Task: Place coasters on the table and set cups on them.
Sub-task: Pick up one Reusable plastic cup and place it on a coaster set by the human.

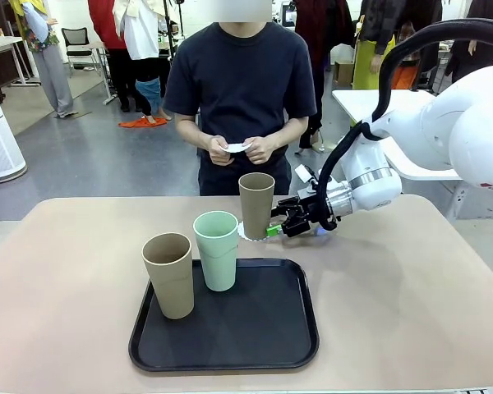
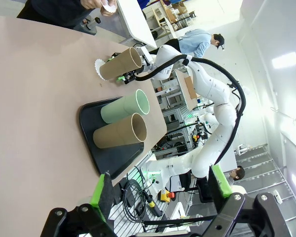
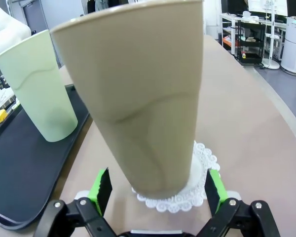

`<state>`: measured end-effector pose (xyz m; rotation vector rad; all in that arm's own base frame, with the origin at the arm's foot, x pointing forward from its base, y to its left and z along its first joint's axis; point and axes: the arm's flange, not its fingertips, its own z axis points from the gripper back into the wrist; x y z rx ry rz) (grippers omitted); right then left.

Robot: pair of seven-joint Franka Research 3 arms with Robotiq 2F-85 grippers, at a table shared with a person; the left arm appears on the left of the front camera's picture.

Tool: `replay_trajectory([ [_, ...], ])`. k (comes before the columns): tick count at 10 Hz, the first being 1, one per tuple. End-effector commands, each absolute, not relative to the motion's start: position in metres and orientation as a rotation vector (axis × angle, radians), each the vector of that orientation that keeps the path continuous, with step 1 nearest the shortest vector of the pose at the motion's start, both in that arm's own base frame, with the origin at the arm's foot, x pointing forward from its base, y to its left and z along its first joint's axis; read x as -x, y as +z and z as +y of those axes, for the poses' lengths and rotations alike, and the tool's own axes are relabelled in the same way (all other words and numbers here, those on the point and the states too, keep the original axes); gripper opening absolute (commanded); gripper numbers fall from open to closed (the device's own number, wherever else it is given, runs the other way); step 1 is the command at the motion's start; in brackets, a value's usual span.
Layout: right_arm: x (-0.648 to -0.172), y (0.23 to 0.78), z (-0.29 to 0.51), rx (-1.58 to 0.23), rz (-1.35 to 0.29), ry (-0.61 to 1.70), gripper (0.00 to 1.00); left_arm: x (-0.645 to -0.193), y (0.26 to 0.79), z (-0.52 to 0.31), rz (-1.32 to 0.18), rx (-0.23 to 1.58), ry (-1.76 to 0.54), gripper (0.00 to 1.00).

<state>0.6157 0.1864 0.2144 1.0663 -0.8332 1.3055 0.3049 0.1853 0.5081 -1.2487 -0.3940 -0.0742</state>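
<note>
One tan cup stands upright on a white scalloped coaster on the table, just beyond the tray. My right gripper is low at this cup's base, open. In the right wrist view the tan cup on its coaster stands between the green pads of my right gripper, with gaps on both sides. A mint green cup and a second tan cup stand on the black tray. My left gripper hangs open in the air, far from the cups.
The person stands at the far side of the table, both hands holding more white coasters at waist height. The tray takes up the near middle of the table. Bare tabletop lies to its left and right.
</note>
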Motion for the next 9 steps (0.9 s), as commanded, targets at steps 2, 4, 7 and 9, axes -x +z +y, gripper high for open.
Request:
replay_trajectory([
  [2, -0.595, 0.236, 0.160, -0.946, -0.731, 1.304, 1.00, -0.304, 0.510, 0.186, -0.402, 1.263, -0.075, 1.00],
  [4, -0.568, 0.286, 0.125, -0.752, -0.604, 1.252, 1.00, -0.304, 0.510, 0.186, -0.402, 1.263, -0.075, 1.00],
  [7, -0.530, 0.360, 0.083, -0.500, -0.487, 1.112, 1.00, -0.304, 0.510, 0.186, -0.402, 1.263, -0.075, 1.00],
  [9, -0.501, 0.402, 0.059, -0.260, -0.285, 0.933, 1.00, -0.304, 0.510, 0.186, -0.402, 1.263, -0.075, 1.00],
])
